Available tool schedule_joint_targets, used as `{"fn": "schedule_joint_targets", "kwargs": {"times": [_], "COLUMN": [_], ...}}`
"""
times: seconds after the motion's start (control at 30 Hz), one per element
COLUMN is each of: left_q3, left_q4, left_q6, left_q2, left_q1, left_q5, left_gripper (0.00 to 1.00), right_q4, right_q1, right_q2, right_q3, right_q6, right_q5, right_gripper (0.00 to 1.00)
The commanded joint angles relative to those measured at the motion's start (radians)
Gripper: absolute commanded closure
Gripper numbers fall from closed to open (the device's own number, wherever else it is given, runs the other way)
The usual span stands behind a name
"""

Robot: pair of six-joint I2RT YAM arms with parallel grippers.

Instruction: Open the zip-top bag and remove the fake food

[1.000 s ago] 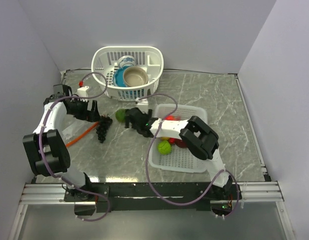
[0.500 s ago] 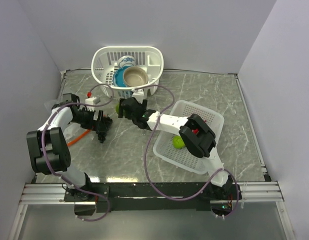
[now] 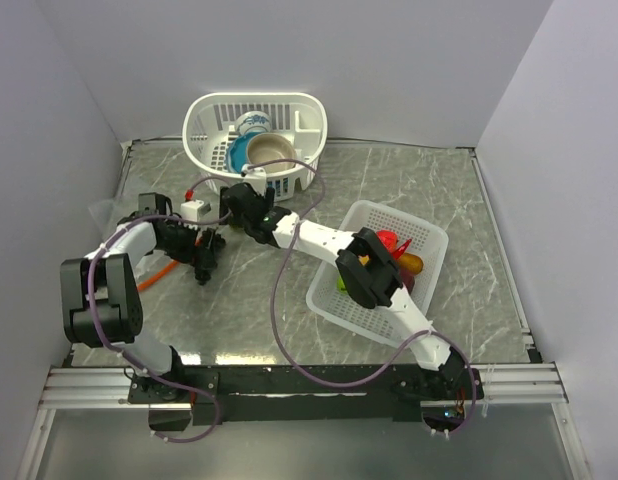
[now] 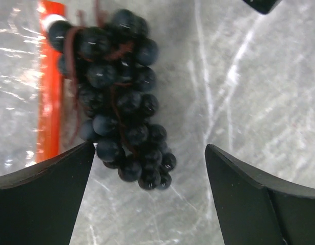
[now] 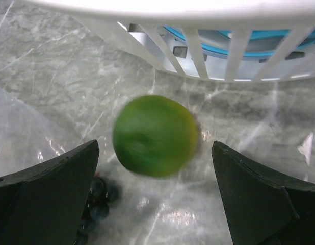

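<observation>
A blue bowl (image 3: 236, 155) and a beige bowl (image 3: 271, 152) are sitting inside the oval white basket (image 3: 204, 150); a rectangular mesh basket (image 3: 359, 318) is lying to its near right on the marble table (image 3: 469, 250).

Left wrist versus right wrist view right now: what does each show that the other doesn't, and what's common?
Left wrist only: the orange-red zip strip beside the bunch of dark purple plastic grapes, framed by the open left gripper. Right wrist only: the blurred round green plastic lime, framed by the open right gripper, and the white plastic mesh basket with a blue bowl. Both: the grapes, barely visible at the right view's bottom-left corner, and the grey marbled table.
</observation>
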Motion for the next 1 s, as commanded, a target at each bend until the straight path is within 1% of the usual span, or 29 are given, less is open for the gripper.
{"fn": "schedule_joint_targets", "kwargs": {"times": [0.0, 0.1, 0.13, 0.17, 0.2, 0.23, 0.3, 0.33, 0.37, 0.4, 0.43, 0.5, 0.53, 0.6, 0.63, 0.77, 0.8, 0.87, 0.9, 0.97], "left_q3": [-0.011, -0.019, -0.023, -0.03, -0.03, -0.03, -0.027, -0.024, -0.016, -0.01, 0.005, 0.029, 0.057, 0.094, 0.136, 0.229, 0.242, 0.265, 0.271, 0.306], "left_q4": [0.099, 0.113, 0.114, 0.11, 0.105, 0.097, 0.067, 0.053, 0.029, 0.009, -0.01, -0.071, -0.091, -0.168, -0.194, -0.306, -0.341, -0.363, -0.372, -0.389], "left_q6": [-0.006, -0.009, -0.003, 0.002, 0.006, 0.014, 0.018, 0.032, 0.037, 0.04, 0.043, 0.046, 0.046, 0.048, 0.049, 0.06, 0.064, 0.063, 0.054, 0.046], "left_q2": [0.019, 0.021, 0.017, 0.014, 0.011, 0.01, -0.007, -0.015, -0.035, -0.044, -0.055, -0.096, -0.111, -0.162, -0.179, -0.254, -0.263, -0.286, -0.294, -0.308], "left_q1": [-0.007, -0.011, -0.011, -0.013, -0.013, -0.011, -0.013, -0.014, -0.014, -0.013, -0.013, -0.014, -0.013, -0.013, -0.011, 0.011, 0.013, 0.018, 0.016, 0.018], "left_q5": [-0.04, -0.048, -0.048, -0.05, -0.045, -0.042, -0.033, -0.024, -0.019, -0.017, -0.008, 0.002, 0.015, 0.022, 0.024, 0.042, 0.047, 0.056, 0.061, 0.071], "left_gripper": [0.03, 0.01, 0.08, 0.12, 0.2, 0.35, 0.49, 0.62, 0.67, 0.7, 0.74, 0.79, 0.81, 0.87, 0.87, 0.88, 0.89, 0.89, 0.89, 0.9], "right_q4": [-0.069, -0.089, -0.105, -0.124, -0.127, -0.129, -0.124, -0.125, -0.139, -0.15, -0.158, -0.158, -0.155, -0.153, -0.15, -0.168, -0.174, -0.168, -0.158, -0.097], "right_q1": [-0.015, -0.018, -0.018, -0.018, -0.019, -0.019, -0.021, -0.021, -0.022, -0.027, -0.028, -0.03, -0.03, -0.031, -0.031, -0.033, -0.031, -0.031, -0.031, -0.031], "right_q2": [0.05, 0.081, 0.09, 0.104, 0.107, 0.107, 0.107, 0.109, 0.118, 0.122, 0.127, 0.127, 0.121, 0.113, 0.106, 0.104, 0.104, 0.083, 0.069, 0.003], "right_q3": [0.092, 0.132, 0.154, 0.169, 0.186, 0.189, 0.18, 0.183, 0.2, 0.207, 0.212, 0.2, 0.192, 0.166, 0.152, 0.143, 0.143, 0.102, 0.079, -0.022], "right_q6": [0.011, 0.026, 0.027, 0.027, 0.03, 0.031, 0.032, 0.031, 0.035, 0.046, 0.052, 0.064, 0.069, 0.08, 0.081, 0.083, 0.083, 0.089, 0.09, 0.084], "right_q5": [0.029, 0.014, 0.014, 0.009, -0.006, -0.009, -0.026, -0.043, -0.058, -0.071, -0.092, -0.109, -0.118, -0.129, -0.137, -0.155, -0.154, -0.147, -0.146, -0.143], "right_gripper": [0.0, 0.0, 0.0, 0.0, 0.0, 0.0, 0.0, 0.0, 0.0, 0.01, 0.07, 0.14, 0.2, 0.25, 0.27, 0.28, 0.33, 0.39, 0.49, 0.63]}}
